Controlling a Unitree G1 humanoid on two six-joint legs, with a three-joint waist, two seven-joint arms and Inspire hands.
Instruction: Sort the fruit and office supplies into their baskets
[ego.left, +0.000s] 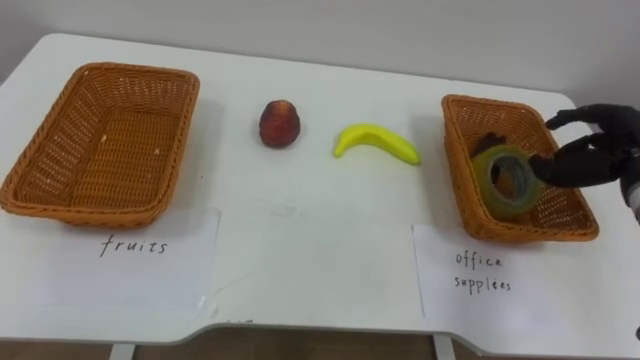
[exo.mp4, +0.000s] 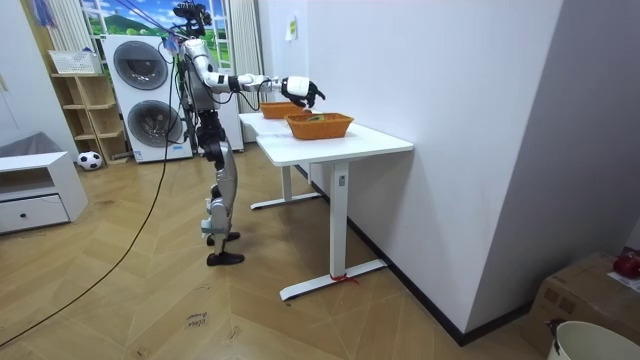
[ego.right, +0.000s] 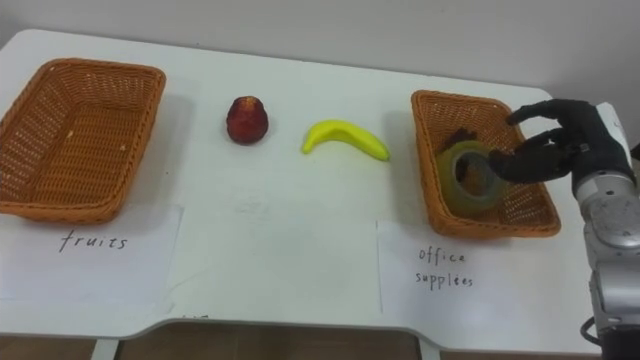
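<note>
Wicker office supplies basket (ego.left: 465, 112), left eye view: the tape roll (ego.left: 508, 180) is seen lying inside it, with the right robot hand (ego.left: 592, 150) held beside it, loosely spread, clamped on nothing. The tape's step is judged finished; next the banana (ego.left: 377, 142) or red fruit (ego.left: 279, 123) must be grasped and carried to the fruits basket (ego.left: 60, 200). Room view: the right arm is stretched forward over the counter (exo.mp4: 380, 146). Right eye view: the palm is turned toward the roll.

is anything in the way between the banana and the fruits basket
Yes: the red fruit lies on the table between the banana and the fruits basket, near the straight line across. The right hand is over the office supplies basket; only that basket's left wall lies between it and the banana.
</note>
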